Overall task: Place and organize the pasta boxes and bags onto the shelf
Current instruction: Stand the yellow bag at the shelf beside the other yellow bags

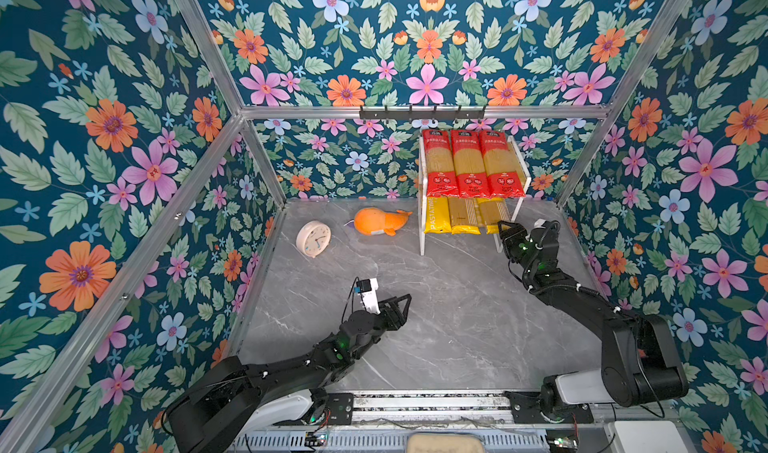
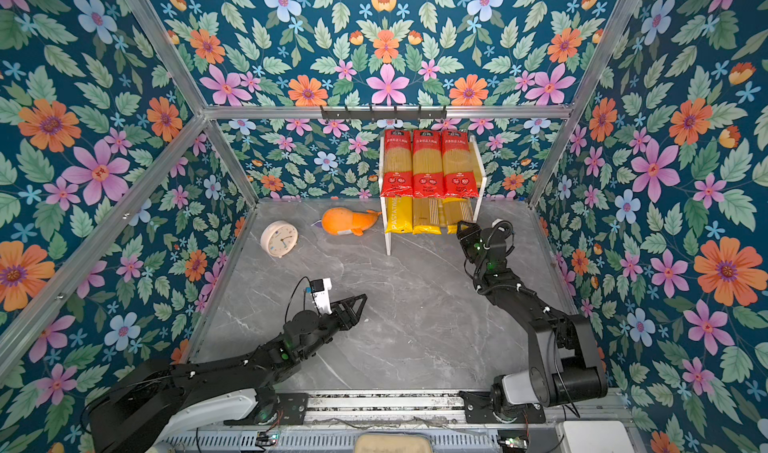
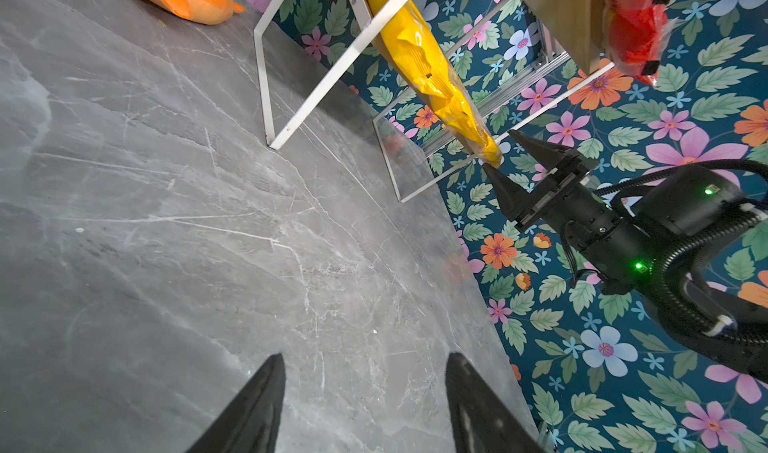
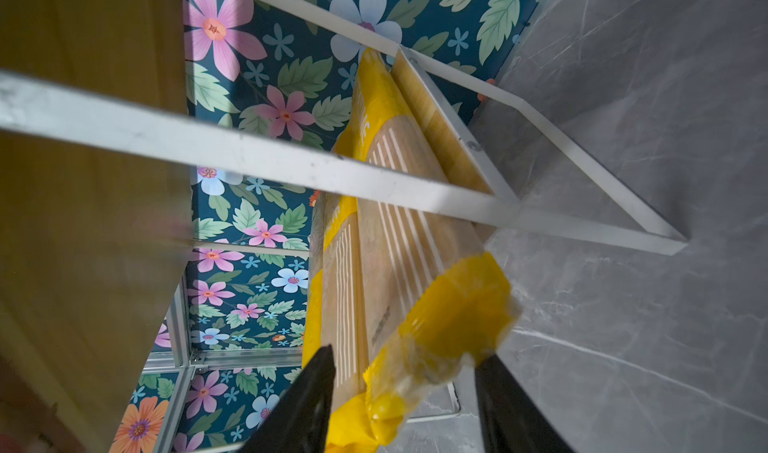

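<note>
The shelf [image 1: 422, 230] stands at the back right of the table [image 1: 436, 326], against the back wall and under the hook rail [image 1: 422, 113]. It has a white frame and two tan boards.

Top tier: three red-ended packs [image 1: 471, 160] with clear middles showing the spaghetti and white print on the red. They lie side by side, touching, running front to back and filling the board's width. The near red ends hang slightly over the front edge.

Lower tier: three yellow packs [image 1: 464, 220], laid the same way. The left one reads PASTATIME; the other two show striped clear windows. Their near ends stick out past the board's front edge.

The rightmost yellow pack [image 4: 415, 264] runs along the board's right edge, just inside the frame's side bar, touching its neighbour. Its crinkled end sits between the jaws of the right gripper [image 3: 498, 151]. The jaws are apart, wider than the pack end. In the left wrist view one fingertip sits at the pack's tip and the other is off it, so there is no clamp.

The left gripper [image 1: 401, 303] is mid-table, jaws wide apart over bare surface, well apart from the shelf.

Room: there is wide bare table in front of the shelf and between the arms. The shelf's right leg is near the right wall, so that side is tight. The plush whale [image 1: 380, 221] lies just left of the shelf's left leg, and the clock [image 1: 313, 238] is further left.
</note>
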Available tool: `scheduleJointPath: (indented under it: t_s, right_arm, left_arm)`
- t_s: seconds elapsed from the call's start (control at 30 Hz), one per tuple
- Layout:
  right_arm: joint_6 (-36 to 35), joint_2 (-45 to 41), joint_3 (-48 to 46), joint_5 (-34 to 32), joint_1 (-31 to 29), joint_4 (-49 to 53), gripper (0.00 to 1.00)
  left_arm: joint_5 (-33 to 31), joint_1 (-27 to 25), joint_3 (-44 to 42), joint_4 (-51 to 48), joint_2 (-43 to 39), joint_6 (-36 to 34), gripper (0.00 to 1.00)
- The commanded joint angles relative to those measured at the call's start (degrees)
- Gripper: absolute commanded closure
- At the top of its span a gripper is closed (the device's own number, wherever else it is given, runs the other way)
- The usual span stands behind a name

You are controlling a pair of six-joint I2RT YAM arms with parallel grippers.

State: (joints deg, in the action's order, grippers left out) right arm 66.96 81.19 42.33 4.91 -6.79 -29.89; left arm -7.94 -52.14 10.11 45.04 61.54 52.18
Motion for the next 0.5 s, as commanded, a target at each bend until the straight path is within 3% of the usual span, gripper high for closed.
scheduleJointPath:
  t_s: [0.0,0.47]
  right_arm:
    - [1.54,0.84,0.15,1.39,0.45,-2.07,0.46]
    - [7.37,8.70,4.18,6.20,-0.60,-9.53,0.75]
  left_arm:
    - [-0.20,0.11,-0.29,1.19,-0.79,-0.78,0.36]
    - [-0.41,0.11,-0.09,0.10,-0.69,-0.59,0.36]
